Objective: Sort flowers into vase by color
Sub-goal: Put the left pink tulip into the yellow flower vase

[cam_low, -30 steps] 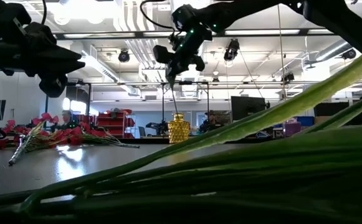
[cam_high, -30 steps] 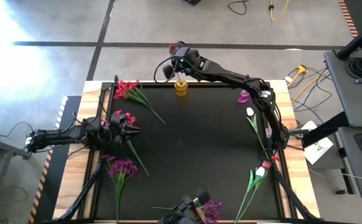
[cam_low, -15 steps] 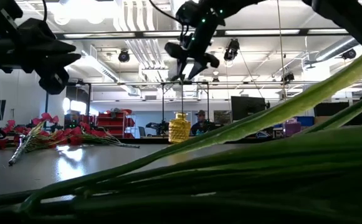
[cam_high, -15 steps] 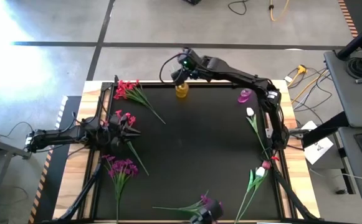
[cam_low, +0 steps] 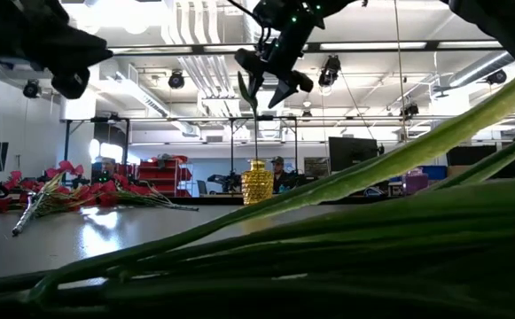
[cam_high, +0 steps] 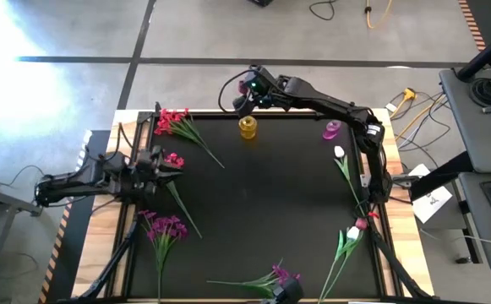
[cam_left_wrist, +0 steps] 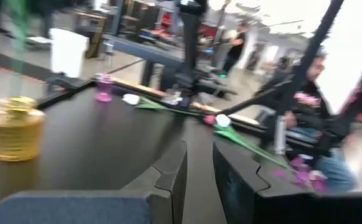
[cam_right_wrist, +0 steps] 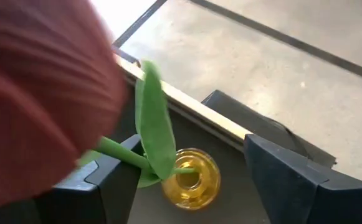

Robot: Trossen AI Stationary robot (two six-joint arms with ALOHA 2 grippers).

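A red-budded flower stands with the lower end of its green stem in the mouth of the yellow vase at the far edge. My right gripper hangs open above that vase, one finger on either side of the stem and its leaf. My left gripper is at the table's left, raised, beside a red cluster lying flat. Its fingers show a narrow gap with nothing in it. My right gripper stands open around the flower's stem, a short way above the vase. The stem runs close past one finger, and I cannot tell whether they touch.
A pink vase stands at the far right, with white and magenta tulips lying along the right edge. Red and purple clusters lie at the left and another purple one near the front. Thick stems fill the low view's foreground.
My right gripper has opened wide above the yellow vase, let go of the stem and risen a little; the flower stays standing in the vase. My left gripper has risen and drawn back toward the table's left edge, leaving the red cluster on the table.
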